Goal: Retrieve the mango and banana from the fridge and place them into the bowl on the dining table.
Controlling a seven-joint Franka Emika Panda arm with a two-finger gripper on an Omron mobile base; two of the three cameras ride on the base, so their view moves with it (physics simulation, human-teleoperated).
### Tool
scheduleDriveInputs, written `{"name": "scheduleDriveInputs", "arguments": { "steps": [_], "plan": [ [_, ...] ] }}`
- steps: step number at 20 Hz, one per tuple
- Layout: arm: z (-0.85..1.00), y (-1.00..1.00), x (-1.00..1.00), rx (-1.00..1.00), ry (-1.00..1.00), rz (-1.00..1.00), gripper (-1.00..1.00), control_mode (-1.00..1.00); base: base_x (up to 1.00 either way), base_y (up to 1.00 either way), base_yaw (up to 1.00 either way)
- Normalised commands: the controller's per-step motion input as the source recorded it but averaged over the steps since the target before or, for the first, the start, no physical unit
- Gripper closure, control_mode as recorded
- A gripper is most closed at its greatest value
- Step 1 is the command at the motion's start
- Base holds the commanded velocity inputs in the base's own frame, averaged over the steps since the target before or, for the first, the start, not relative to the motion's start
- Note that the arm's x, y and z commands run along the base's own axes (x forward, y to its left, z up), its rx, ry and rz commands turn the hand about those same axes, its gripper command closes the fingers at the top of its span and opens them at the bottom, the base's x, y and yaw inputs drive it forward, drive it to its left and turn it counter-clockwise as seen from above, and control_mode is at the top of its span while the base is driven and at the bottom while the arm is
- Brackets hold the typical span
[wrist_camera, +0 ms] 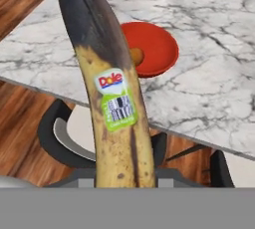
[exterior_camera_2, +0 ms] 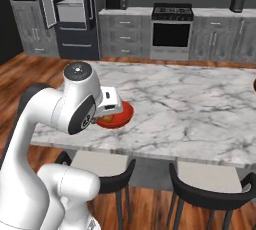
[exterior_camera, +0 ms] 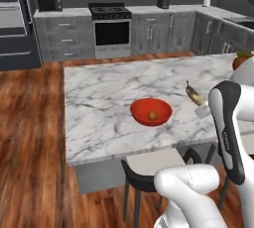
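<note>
Position of the held fruit relative to its target is the governing relation. The claw (exterior_camera: 200, 104) is pressed together on the slim yellow banana with a blackened end and brown patches (wrist_camera: 110, 98), pinching it near its base, so that the fruit's long axis runs straight out from the claw along the line of the hand camera. In the hand view a white, green and red sticker (wrist_camera: 115, 101) sits midway up the fruit. The shallow round glossy red bowl (exterior_camera: 151, 111) rests on the white grey-veined marble worktop (exterior_camera: 104, 103), near its front edge. The small oval orange mango (exterior_camera: 153, 115) already lies inside that bowl. In the left base view the banana (exterior_camera: 194, 93) hangs over the worktop to the right of the bowl, clearly apart from it and not above its rim. In the hand view the bowl (wrist_camera: 152, 49) lies ahead of the claw and slightly to the right of the fruit's dark tip. Judged from this, the mango half of the task is complete, and the remaining move calls for carrying the claw forward across the worktop until the banana is over the bowl. The inspector notes one risk: the long fruit may bridge the rim or tip out if released off centre.
</note>
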Motion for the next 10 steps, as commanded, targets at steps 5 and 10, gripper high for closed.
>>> {"name": "scheduleDriveInputs", "arguments": {
  "steps": [5,10],
  "plan": [
    [0.00,0.00,0.00,0.00,0.00,0.00,1.00,1.00,0.64,0.00,0.19],
    [0.00,0.00,0.00,0.00,0.00,0.00,1.00,1.00,0.51,0.04,0.09]
  ]
}}
